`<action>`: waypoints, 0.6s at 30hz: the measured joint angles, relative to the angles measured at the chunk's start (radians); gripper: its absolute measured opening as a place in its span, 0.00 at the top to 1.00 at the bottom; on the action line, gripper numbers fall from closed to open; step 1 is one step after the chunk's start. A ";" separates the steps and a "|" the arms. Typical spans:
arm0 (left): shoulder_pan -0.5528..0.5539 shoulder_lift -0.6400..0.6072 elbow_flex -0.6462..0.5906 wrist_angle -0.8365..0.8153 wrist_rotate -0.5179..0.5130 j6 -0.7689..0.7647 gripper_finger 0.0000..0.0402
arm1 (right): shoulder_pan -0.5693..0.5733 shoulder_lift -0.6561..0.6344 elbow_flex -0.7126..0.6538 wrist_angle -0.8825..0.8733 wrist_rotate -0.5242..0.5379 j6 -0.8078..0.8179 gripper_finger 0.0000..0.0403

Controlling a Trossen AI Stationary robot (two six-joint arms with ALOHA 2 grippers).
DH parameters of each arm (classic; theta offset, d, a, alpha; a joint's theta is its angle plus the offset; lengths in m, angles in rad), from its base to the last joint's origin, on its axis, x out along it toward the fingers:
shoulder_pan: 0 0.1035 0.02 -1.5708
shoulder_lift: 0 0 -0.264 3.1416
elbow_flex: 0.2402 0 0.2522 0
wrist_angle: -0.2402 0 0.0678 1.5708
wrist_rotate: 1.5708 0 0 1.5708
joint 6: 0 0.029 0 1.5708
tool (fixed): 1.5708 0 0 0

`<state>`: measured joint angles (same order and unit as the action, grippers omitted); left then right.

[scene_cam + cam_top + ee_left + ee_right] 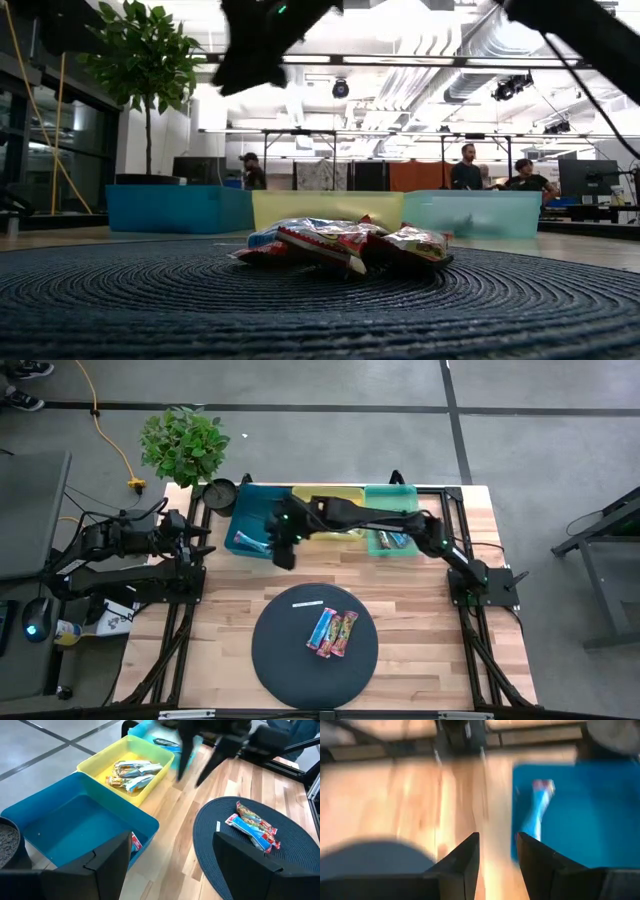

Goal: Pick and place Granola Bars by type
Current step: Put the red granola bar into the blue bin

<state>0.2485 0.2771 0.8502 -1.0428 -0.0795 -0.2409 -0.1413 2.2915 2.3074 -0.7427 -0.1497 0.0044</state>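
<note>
Three granola bars lie on the round dark mat [275,660]: a blue one [322,630] and two red multicolour ones. They show as a heap in the low view [340,245]. A blue bar [537,815] lies in the blue bin [255,505]. More bars lie in the yellow bin [132,775] and the green bin [390,540]. My right gripper [283,555] hangs open and empty above the wood, by the blue bin's near wall. My left gripper [170,850] waits open at the table's left edge.
The three bins stand in a row along the far edge: blue, yellow [330,495], green [392,495]. A potted plant [183,445] and a dark round pot [220,493] stand at the far left corner. Bare wood lies between the bins and the mat. People stand in the room behind.
</note>
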 joint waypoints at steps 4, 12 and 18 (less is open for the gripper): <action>0.000 0.000 0.000 0.000 0.000 0.000 0.32 | 0.063 -0.074 0.000 -0.207 0.140 0.058 0.72; 0.000 0.000 0.000 0.000 0.000 0.000 0.32 | 0.200 -0.113 -0.001 -0.447 0.228 0.497 0.72; 0.000 0.000 0.000 0.000 0.000 0.000 0.32 | 0.295 -0.104 -0.002 -0.520 0.256 0.778 0.72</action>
<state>0.2485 0.2771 0.8505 -1.0424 -0.0795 -0.2409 0.1537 2.1880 2.3056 -1.2625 0.1063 0.7826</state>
